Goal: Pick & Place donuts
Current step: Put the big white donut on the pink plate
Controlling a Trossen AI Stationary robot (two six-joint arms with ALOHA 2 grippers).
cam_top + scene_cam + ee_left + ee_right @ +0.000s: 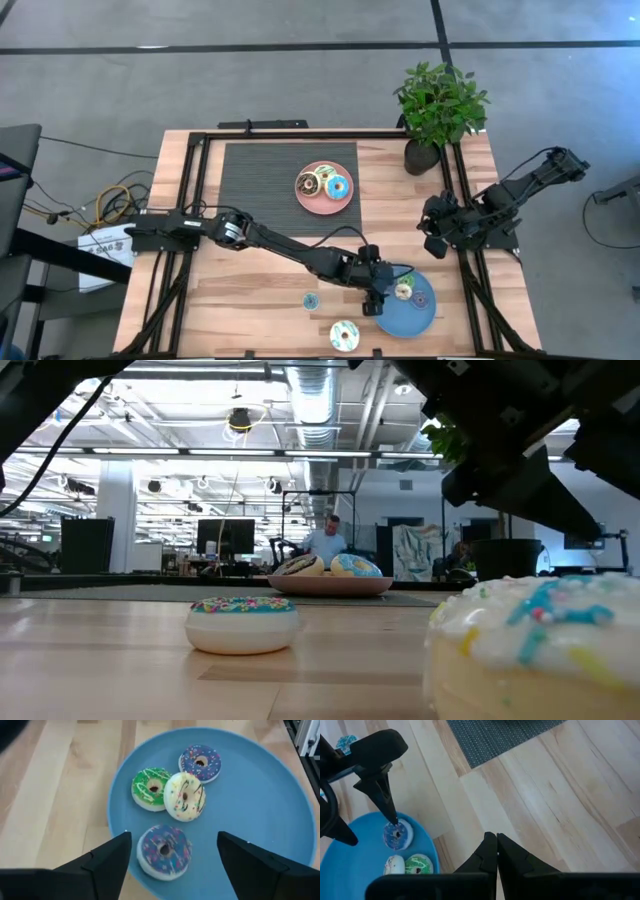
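Observation:
A blue plate (260,795) near the table's near edge carries four donuts: green (151,788), white (185,796), purple (201,762) and blue-purple with sprinkles (164,851). My left gripper (175,837) is open above the plate, its fingers standing on either side of the blue-purple donut, which lies flat near the plate's rim. A pink plate (325,187) farther back carries more donuts. A small teal-iced donut (311,300) and a white sprinkled donut (345,335) lie on the bare wood. My right gripper (496,851) is shut, waiting above the table's right side. My left gripper comes from above at the blue-purple donut's rim (396,826), slanting down. In the right wrist view one fingertip (393,817) stands right at that rim; I cannot tell whether it touches. The donut lies flat on the blue plate.
A potted plant (440,105) stands at the far right corner. A dark ribbed mat (270,180) lies under the pink plate. Black frame rails (200,200) run along the table's sides. Bare wood lies between the two plates.

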